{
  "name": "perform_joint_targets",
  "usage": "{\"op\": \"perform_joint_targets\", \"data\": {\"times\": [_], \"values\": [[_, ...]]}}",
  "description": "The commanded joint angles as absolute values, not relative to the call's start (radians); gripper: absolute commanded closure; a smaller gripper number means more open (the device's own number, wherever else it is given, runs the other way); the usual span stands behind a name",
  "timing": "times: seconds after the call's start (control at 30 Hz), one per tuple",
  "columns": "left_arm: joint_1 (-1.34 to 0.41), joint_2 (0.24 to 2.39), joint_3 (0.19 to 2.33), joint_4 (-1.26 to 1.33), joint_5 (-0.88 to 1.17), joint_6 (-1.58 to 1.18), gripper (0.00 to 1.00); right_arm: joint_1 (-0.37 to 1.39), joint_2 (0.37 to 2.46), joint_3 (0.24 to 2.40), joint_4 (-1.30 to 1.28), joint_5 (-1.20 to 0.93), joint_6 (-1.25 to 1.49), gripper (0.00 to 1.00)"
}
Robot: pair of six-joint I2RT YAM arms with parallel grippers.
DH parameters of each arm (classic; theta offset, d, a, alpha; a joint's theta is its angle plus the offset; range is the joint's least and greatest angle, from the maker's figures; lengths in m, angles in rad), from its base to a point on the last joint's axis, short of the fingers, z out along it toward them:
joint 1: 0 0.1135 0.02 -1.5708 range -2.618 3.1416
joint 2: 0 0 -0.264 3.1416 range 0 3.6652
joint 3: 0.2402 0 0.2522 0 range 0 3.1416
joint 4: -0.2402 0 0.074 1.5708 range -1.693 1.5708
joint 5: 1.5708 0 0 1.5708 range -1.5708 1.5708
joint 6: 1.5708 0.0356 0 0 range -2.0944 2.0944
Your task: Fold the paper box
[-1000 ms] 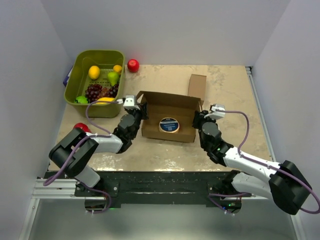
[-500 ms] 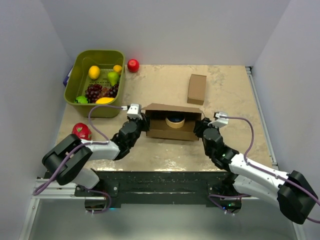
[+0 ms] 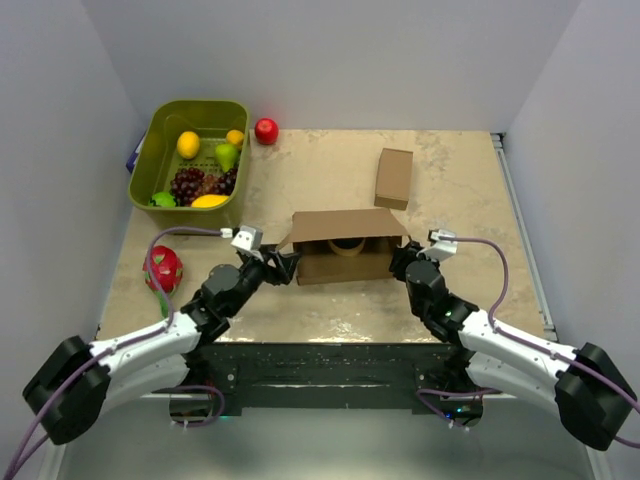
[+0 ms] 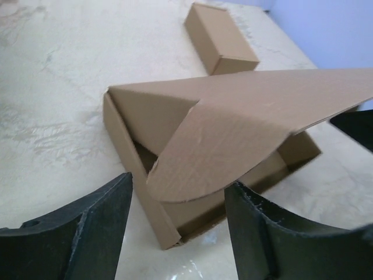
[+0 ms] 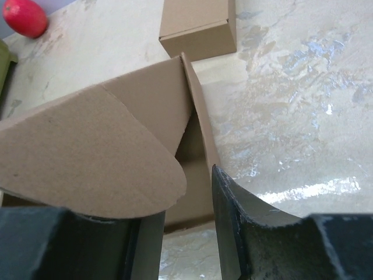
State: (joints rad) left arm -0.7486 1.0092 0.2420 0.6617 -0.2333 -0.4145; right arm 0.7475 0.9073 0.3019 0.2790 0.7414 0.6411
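Spread wide at the left gripper [image 4: 178,195], nothing clamped. Just ahead of its fingertips, clear of both, the rounded side flap [image 4: 198,157] of the paper box [image 3: 345,232]. Parted less at the right gripper [image 5: 185,195], with no grip seen there either, only the opposite rounded flap [image 5: 99,157] reaching into the gap unpinched. Between the two grippers, on the table [image 3: 450,180]: the paper box, tray down, lid tilted over it but not shut, neither flap tucked inside the walls. Under the lid, just beyond the fingertips, a glimpse of a round object [image 3: 346,244], mostly hidden.

Likely trouble from here:
- With neither side held, could spring back open from the stiffness of the creases.
- Could crumple if pressed down now, with the flaps untucked.
- Might jam on the round object inside.
- Might skid across the smooth table under a one-sided push.

Counted, going outward: two grippers, one paper box, two side flaps, one round object. Out to the left of the left gripper, one red fruit [image 3: 163,268]. Farther ahead of the right gripper, one small cardboard box [image 3: 394,177]. Far ahead and left of the left gripper, one green basket [image 3: 160,130] of mixed fruit, too crowded for a sure count, and one red apple [image 3: 266,130] beside it.
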Motion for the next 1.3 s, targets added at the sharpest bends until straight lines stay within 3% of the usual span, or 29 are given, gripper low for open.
{"op": "perform_joint_targets", "data": {"times": [0.0, 0.27, 0.53, 0.7, 0.8, 1.27], "values": [[-0.750, 0.821, 0.219, 0.566, -0.040, -0.373, 0.29, 0.752, 0.884, 0.279, 0.275, 0.784, 0.670, 0.60], [-0.749, 0.643, 0.339, 0.470, -0.023, -0.440, 0.30, 0.750, 0.881, 0.267, 0.268, 0.784, 0.678, 0.57], [-0.749, 0.850, 0.580, 0.430, 0.015, -0.408, 0.33, 0.752, 0.885, 0.264, 0.267, 0.787, 0.683, 0.55], [-0.749, 1.069, 0.620, 0.472, 0.020, -0.433, 0.36, 0.750, 0.835, 0.284, 0.178, 0.773, 0.715, 0.36], [-0.749, 1.162, 0.612, 0.528, 0.017, -0.449, 0.37, 0.750, 0.772, 0.299, 0.124, 0.726, 0.719, 0.29], [-0.747, 1.371, 0.520, 0.641, -0.023, -0.443, 0.42, 0.750, 0.471, 0.514, -0.320, 0.571, 0.770, 0.30]]}}
